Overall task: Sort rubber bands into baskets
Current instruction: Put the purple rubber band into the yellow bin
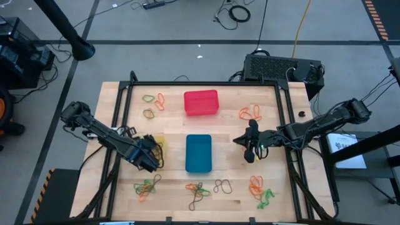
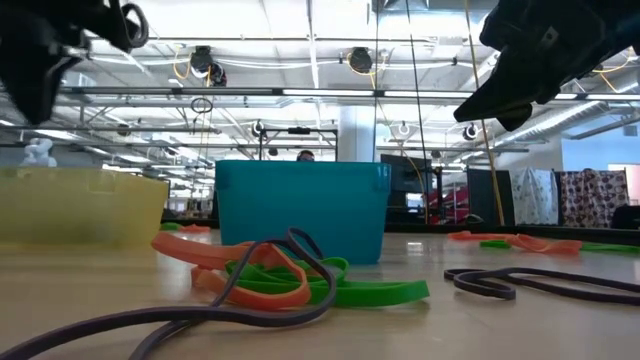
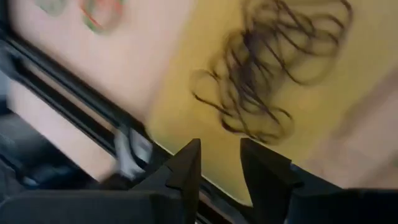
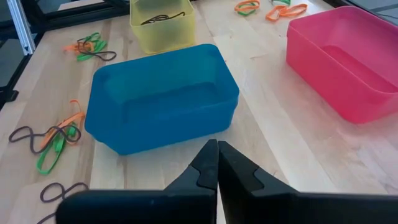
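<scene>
My left gripper [image 1: 152,159] hangs over the yellow basket [image 1: 159,142] at the table's left, fingers pointing down and open [image 3: 219,171] with nothing between them. Several dark rubber bands [image 3: 267,81] lie tangled on the yellow basket's floor [image 3: 186,118], also seen as dark rubber bands [image 4: 163,18] in the right wrist view. The blue basket [image 1: 199,153] stands mid-table and the red basket [image 1: 201,103] beyond it. My right gripper [image 1: 250,149] hovers shut [image 4: 217,163] to the right of the blue basket [image 4: 161,106], holding nothing.
Loose orange, green and dark rubber bands lie in clumps on the wood: far left [image 1: 153,103], far right [image 1: 251,113], near left [image 1: 147,184], near middle [image 1: 199,191] and near right [image 1: 260,191]. A black frame rail [image 1: 122,119] borders the work area.
</scene>
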`<state>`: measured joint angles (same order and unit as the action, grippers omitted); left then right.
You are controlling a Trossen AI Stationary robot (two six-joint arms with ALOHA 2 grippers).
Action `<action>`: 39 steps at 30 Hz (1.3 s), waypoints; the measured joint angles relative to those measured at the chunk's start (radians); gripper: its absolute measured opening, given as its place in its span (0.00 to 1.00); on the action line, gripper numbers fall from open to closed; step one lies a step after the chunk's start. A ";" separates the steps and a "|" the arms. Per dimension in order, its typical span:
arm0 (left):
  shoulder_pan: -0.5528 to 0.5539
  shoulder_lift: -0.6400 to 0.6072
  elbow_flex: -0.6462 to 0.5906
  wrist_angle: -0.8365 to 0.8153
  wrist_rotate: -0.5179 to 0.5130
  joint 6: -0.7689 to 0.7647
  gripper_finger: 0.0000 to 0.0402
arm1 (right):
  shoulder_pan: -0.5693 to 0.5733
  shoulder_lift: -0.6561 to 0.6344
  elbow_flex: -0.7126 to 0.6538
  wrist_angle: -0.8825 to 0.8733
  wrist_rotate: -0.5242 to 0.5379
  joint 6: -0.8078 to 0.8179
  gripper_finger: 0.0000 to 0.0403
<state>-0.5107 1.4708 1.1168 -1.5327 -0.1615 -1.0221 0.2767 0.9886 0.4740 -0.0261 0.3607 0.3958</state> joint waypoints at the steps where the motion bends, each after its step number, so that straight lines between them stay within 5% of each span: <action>1: -0.002 0.000 -0.001 0.034 0.033 0.001 0.30 | 0.000 0.000 0.000 0.000 0.000 0.000 0.00; 9: -0.067 -0.003 0.000 0.459 0.163 0.034 0.31 | 0.000 0.000 0.000 0.000 0.000 -0.019 0.00; 14: -0.111 -0.003 0.000 0.796 -0.004 0.115 0.31 | 0.000 0.000 0.000 0.000 0.000 -0.023 0.00; 19: -0.140 0.038 0.000 1.205 -0.178 0.396 0.31 | 0.000 0.000 0.000 0.000 0.000 -0.023 0.00; 27: -0.119 0.312 0.001 1.929 -0.190 0.950 0.31 | 0.000 0.000 0.000 0.002 0.000 -0.027 0.00; 34: -0.050 0.546 0.095 1.976 -0.147 0.924 0.31 | 0.000 0.000 0.000 0.001 0.000 -0.027 0.00; 39: -0.014 0.598 0.202 1.769 -0.128 0.801 0.31 | 0.000 0.000 0.000 0.002 0.000 -0.027 0.00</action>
<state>-0.5249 2.0689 1.3189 0.2368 -0.2891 -0.2215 0.2764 0.9890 0.4740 -0.0246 0.3611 0.3687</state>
